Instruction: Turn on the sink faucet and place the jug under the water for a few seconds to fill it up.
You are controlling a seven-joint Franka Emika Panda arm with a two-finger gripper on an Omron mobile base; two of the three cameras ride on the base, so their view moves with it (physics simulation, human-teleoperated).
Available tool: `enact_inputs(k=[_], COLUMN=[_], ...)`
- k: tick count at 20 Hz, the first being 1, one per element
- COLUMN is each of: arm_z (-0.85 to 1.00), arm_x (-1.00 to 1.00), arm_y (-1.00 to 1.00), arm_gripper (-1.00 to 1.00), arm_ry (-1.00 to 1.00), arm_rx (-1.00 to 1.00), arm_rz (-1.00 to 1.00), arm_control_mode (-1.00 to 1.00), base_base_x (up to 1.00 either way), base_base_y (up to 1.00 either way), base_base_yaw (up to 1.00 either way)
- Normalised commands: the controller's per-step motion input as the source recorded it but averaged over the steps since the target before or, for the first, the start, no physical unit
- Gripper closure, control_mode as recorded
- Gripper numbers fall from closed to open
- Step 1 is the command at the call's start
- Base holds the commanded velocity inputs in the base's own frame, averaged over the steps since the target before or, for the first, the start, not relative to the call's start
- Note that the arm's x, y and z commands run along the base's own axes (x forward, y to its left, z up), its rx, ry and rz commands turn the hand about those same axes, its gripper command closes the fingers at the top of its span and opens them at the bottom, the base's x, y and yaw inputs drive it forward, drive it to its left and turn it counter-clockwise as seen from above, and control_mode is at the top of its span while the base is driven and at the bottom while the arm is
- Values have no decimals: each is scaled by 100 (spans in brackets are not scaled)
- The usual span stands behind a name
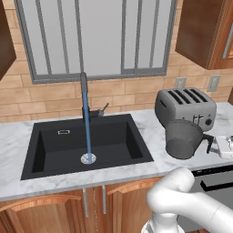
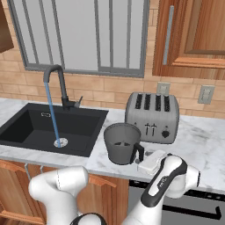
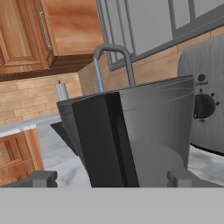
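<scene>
The two dark fingers (image 3: pixel 43 178) stand spread wide with nothing between them, one to each side of the jug (image 3: pixel 131 131), whose flat black handle faces the hand camera. The jug is smoky, see-through and tapered, wider at the rim; it stands upright on the white marble table (image 2: pixel 193 132) just in front of the ribbed silver toaster (image 2: pixel 152 115). To its left, a thin blue stream of water (image 1: pixel 87 123) falls from the slim dark faucet (image 1: pixel 83 86) onto the round drain of the black rectangular sink (image 1: pixel 45 145).
</scene>
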Motion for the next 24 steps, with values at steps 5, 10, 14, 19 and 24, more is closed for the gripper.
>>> enact_inputs(k=[5, 10, 14, 19, 24], arm_z=[7, 10, 3, 0, 0], arm_x=[0, 0, 0, 0, 0], arm_y=[19, 20, 6, 0, 0], arm_gripper=[-100, -100, -100, 100, 100], arm_ry=[0, 0, 0, 0, 0], arm_rx=[0, 0, 0, 0, 0], arm_rz=[0, 0, 0, 0, 0], arm_control_mode=[-100, -100, -100, -100, -100], base_base_x=[0, 0, 0, 0, 0], base_base_y=[0, 0, 0, 0, 0], base_base_yaw=[0, 0, 0, 0, 0])
